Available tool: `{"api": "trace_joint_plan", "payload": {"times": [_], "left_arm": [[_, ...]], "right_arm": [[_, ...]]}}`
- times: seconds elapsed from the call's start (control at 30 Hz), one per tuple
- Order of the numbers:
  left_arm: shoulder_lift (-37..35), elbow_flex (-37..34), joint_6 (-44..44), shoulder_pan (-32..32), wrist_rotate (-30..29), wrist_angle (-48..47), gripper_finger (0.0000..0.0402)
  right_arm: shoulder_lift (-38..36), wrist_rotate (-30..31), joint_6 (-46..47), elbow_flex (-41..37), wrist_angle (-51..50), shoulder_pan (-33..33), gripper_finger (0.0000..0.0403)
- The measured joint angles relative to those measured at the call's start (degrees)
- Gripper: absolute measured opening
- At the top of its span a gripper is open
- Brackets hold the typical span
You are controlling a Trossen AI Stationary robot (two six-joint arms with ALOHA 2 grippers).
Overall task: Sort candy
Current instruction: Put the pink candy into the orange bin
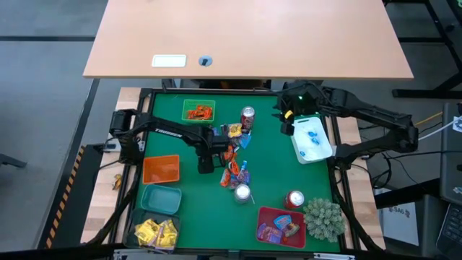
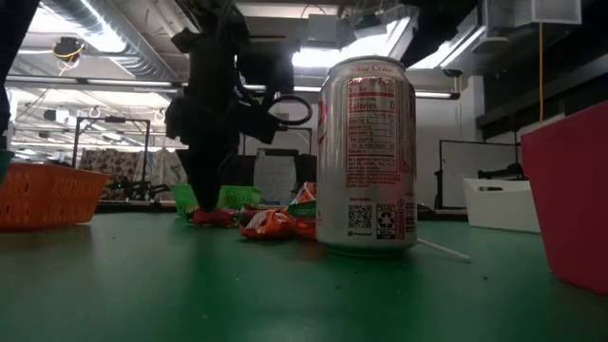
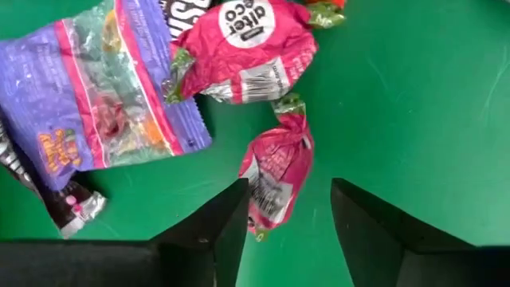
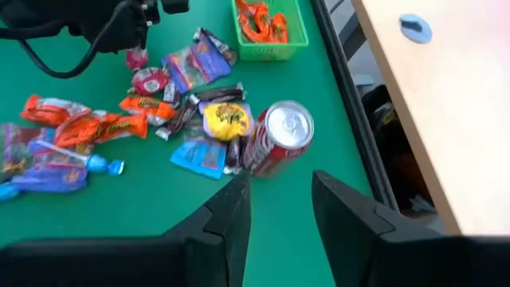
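Overhead, you see the left gripper (image 1: 206, 160) beside the candy (image 1: 232, 155) at the table's middle; its wrist view shows spread fingers (image 3: 209, 233) straddling a pink sweet (image 3: 273, 174). The right gripper (image 1: 287, 121), fingers apart, hangs near the white bin (image 1: 312, 141).

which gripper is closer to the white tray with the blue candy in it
Right. The right gripper hovers open at the white tray's far-left corner, almost over its rim. The left gripper is open, low at the candy pile mid-table, well across from the tray.
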Motion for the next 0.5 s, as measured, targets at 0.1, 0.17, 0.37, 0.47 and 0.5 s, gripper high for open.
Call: {"api": "trace_joint_plan", "payload": {"times": [0.1,0.17,0.37,0.47,0.5], "left_arm": [[1.11,0.01,0.98,0.10,-0.83,0.43,0.0172],[2.01,0.00,0.99,0.19,-1.02,0.72,0.0172],[3.19,0.00,1.25,0.15,-1.92,1.06,0.0161],[3.19,0.00,1.25,0.21,-1.97,1.25,0.0137],[3.19,0.00,1.25,0.30,-1.97,1.21,0.0126]], "right_arm": [[-1.93,0.00,1.25,-1.21,-0.43,0.05,0.0134],[-3.91,0.00,1.87,-2.92,-0.42,0.04,0.0134],[-10.43,0.01,5.76,-10.12,1.74,0.04,0.0134],[-13.62,-1.10,7.86,-14.52,4.65,0.04,0.0134],[-14.64,-1.51,8.32,-15.99,5.83,0.04,0.0134]]}}
